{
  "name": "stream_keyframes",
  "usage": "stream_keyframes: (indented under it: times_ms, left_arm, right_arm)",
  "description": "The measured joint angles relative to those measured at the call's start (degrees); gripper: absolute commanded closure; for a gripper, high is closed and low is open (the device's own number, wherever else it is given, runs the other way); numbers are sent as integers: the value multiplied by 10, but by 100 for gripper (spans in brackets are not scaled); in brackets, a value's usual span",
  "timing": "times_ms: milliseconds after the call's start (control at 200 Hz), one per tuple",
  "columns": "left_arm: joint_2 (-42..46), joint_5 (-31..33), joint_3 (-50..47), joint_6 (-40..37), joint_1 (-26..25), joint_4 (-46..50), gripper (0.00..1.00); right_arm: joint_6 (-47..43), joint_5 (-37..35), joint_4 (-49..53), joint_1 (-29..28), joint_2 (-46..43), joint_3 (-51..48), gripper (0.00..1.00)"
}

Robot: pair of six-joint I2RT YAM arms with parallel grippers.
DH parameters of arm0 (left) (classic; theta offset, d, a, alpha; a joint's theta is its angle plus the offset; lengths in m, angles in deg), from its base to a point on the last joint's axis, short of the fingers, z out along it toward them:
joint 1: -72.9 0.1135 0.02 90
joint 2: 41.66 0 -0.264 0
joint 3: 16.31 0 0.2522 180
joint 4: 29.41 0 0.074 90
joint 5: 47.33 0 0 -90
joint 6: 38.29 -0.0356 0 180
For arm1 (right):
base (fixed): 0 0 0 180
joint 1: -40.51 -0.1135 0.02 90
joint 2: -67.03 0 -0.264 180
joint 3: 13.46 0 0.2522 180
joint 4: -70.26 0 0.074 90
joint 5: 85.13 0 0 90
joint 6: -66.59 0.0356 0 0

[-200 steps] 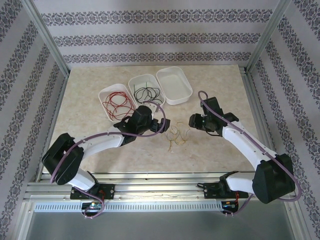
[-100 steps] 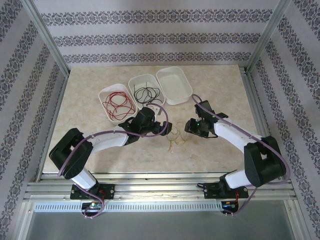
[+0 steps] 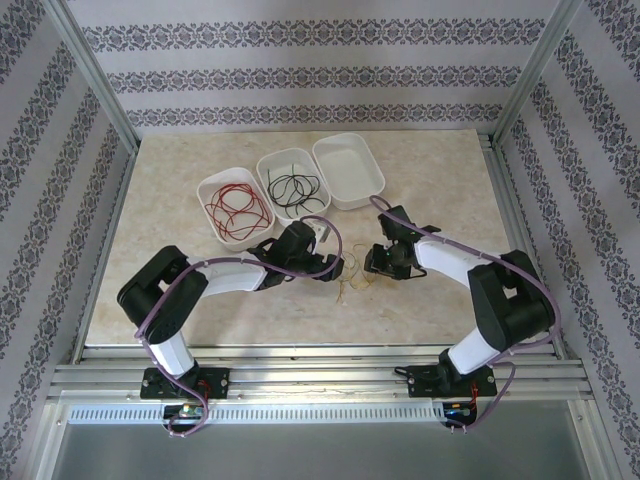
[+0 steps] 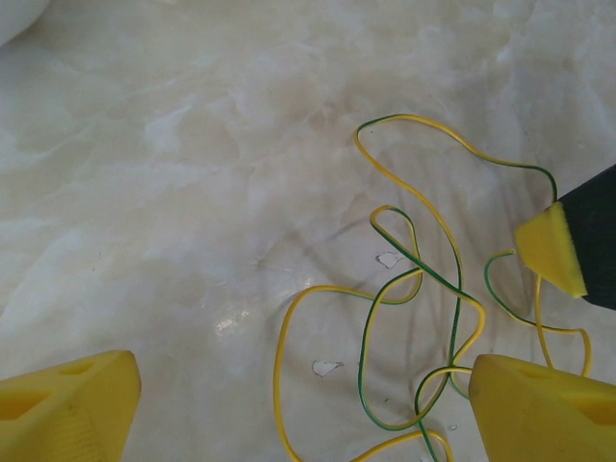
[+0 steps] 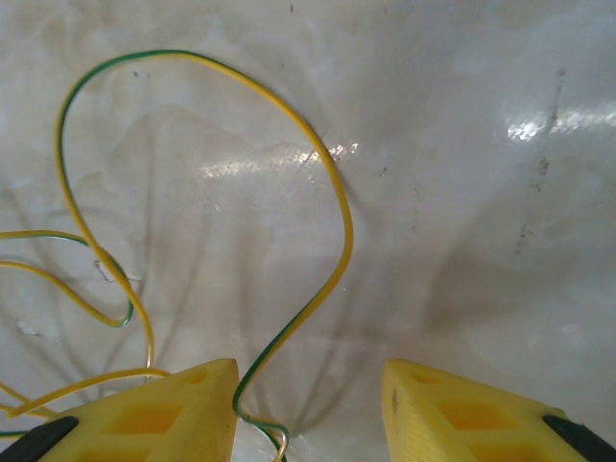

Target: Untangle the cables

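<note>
Right gripper (image 5: 308, 404) nearer, agape astride cables (image 5: 346, 226)

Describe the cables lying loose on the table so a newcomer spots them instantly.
On the marble table, nearer than the three white tubs, look between the left tool and right tool. The yellow-green cables lie there tangled on the bare surface, whereas the red cables and black cables sit inside tubs.
</note>
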Motion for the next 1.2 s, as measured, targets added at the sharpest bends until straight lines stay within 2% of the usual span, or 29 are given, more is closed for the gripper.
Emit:
stream_keyframes:
  times_ms: [120,200,360,525,794,1199]
  left_arm:
    - [-6,-4,0,0,0,0,11]
    - [-10,-8,0,0,0,0,11]
    - [-11,-11,0,0,0,0,14]
    - [-12,-11,5,-25,0,8,20]
    - [-45,-15,46,-83,0,38,21]
    - [-66,-56,68,-87,0,37,26]
  right_arm:
    - [0,-3,-3,-5,12,4,59]
    - [-1,-9,-4,-6,17,6,64]
    - [-2,-22,3,-6,18,6,79]
    - [-5,-26,-2,-6,18,7,100]
    - [-10,-28,-3,-6,6,7,100]
    - [-27,-51,32,-6,-98,13,100]
